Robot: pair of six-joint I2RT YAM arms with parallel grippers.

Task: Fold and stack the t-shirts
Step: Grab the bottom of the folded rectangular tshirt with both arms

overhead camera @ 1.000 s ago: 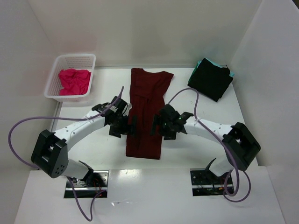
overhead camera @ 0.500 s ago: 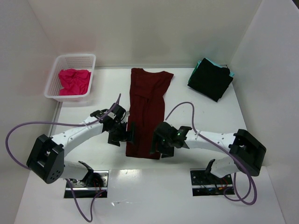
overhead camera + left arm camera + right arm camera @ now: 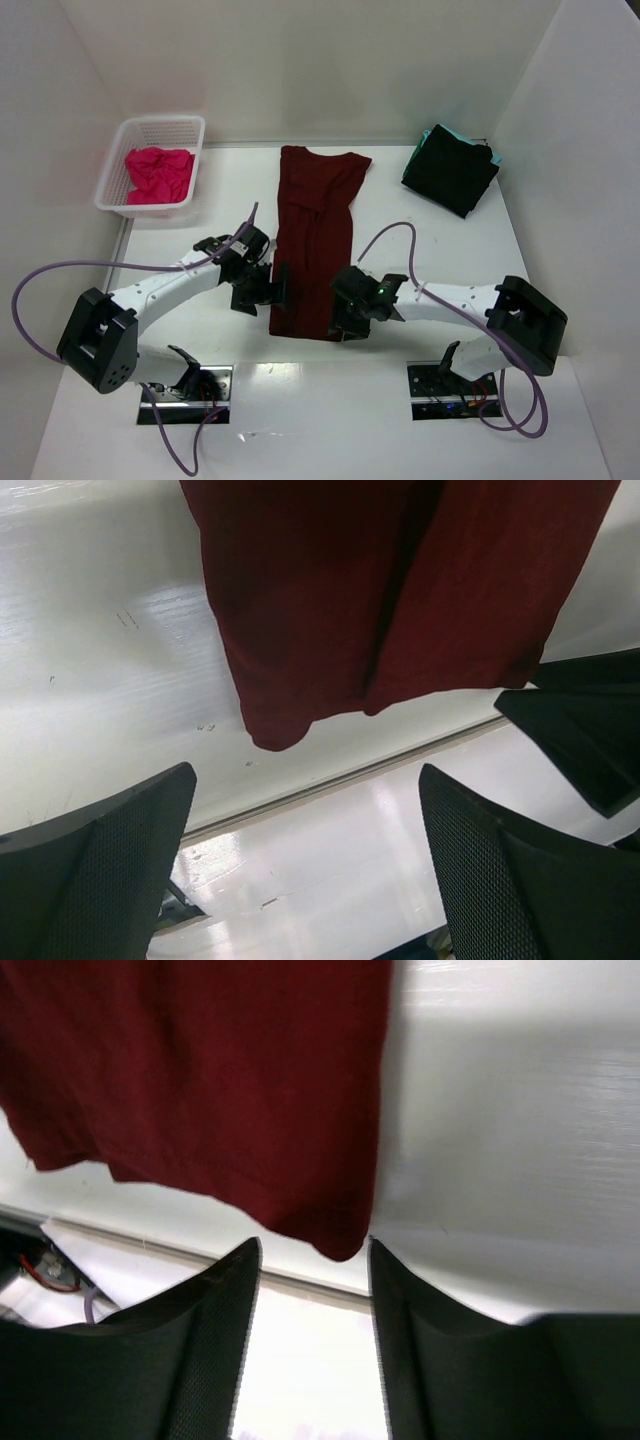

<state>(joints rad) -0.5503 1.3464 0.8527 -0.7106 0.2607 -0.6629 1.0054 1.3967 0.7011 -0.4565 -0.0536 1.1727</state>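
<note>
A dark maroon t-shirt [image 3: 315, 240], folded into a long strip, lies flat in the middle of the table. My left gripper [image 3: 278, 285] stands open beside its near left corner, and that corner [image 3: 272, 735] lies just ahead of the wide jaws [image 3: 308, 780]. My right gripper [image 3: 345, 322] is at the near right corner. Its jaws [image 3: 314, 1250] are narrowed but still apart, with the tip of the maroon hem [image 3: 340, 1245] just between the fingertips. A bright pink t-shirt [image 3: 158, 172] is crumpled in the basket. A folded black t-shirt [image 3: 450, 170] lies on a teal one [image 3: 493, 156] at the back right.
The white lattice basket [image 3: 160, 122] stands at the back left. White walls close in the table on three sides. The table's near edge and the arm base plates [image 3: 185, 385] lie just behind the grippers. Purple cables [image 3: 60, 268] loop off both arms.
Both arms drew back along the maroon t-shirt towards its near end. My right gripper's jaws have narrowed around the near right corner. The left jaws stayed wide.
</note>
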